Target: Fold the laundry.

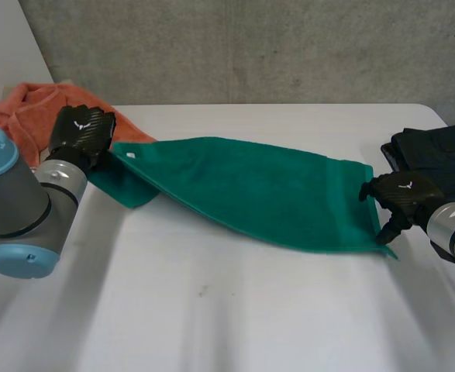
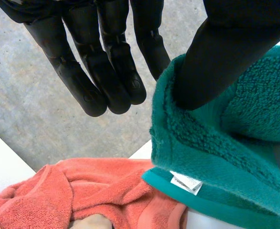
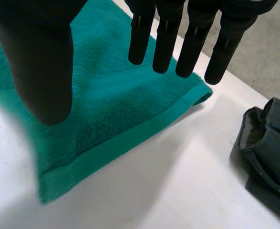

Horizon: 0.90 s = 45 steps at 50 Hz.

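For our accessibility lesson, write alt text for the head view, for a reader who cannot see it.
A green towel lies stretched across a white table, the left robot hand at one end and the right robot hand at the other. An orange towel is bunched behind the left robot hand; dark clothing lies beside the right one.

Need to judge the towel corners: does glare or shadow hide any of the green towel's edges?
Head view: even light, no glare on the table; green towel edges plain. Right wrist view: hem and corner evenly lit. Left wrist view: no glare; hem and white label plain.
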Each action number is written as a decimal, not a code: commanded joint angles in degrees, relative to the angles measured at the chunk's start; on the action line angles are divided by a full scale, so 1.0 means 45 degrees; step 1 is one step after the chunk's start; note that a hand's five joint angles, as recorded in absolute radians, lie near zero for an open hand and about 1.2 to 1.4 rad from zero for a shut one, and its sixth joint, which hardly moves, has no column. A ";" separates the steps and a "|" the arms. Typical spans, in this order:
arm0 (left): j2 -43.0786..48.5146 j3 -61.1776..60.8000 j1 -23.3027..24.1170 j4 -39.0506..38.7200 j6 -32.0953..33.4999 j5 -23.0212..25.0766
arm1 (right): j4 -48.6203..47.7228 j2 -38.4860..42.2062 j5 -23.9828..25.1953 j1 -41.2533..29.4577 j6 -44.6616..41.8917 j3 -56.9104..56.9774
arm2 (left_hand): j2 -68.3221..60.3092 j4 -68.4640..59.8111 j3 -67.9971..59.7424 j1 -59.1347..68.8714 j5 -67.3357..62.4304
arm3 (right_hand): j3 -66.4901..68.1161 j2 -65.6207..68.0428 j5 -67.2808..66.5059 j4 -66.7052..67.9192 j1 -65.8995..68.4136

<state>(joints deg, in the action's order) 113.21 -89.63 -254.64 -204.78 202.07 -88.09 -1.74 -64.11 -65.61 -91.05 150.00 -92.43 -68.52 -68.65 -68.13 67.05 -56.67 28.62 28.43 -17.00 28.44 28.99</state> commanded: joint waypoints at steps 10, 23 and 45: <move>0.0428 0.0523 -0.0309 0.0760 0.0018 0.0082 | 0.0856 0.0691 0.0185 -0.0100 -0.0949 0.0031 | -0.2551 -0.2522 -0.2639 0.2879 -0.2962 | 0.0011 0.0053 -0.0372 0.0052 -0.0071; 0.0389 0.0543 -0.0309 0.0917 -0.0021 0.0102 | -0.0276 0.1609 -0.0263 -0.0334 -0.0989 0.0539 | -0.2551 -0.2522 -0.2639 0.2879 -0.2962 | 0.0980 0.1023 -0.1342 0.1022 0.0899; -0.2750 -0.1192 -0.0192 0.6981 0.2568 0.0510 | 0.4765 -0.2139 -0.0615 0.0853 -0.4159 0.0658 | -0.2551 -0.2522 -0.2639 0.2879 -0.2962 | 1.1417 1.1459 -1.1778 1.1458 1.1335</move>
<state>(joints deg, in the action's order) 108.69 -90.09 -255.69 -188.63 204.69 -87.59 -1.82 -65.01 -68.51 -91.53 144.69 -87.85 -68.52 -68.66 -68.13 67.05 -56.67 67.98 67.55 -55.90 68.46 64.72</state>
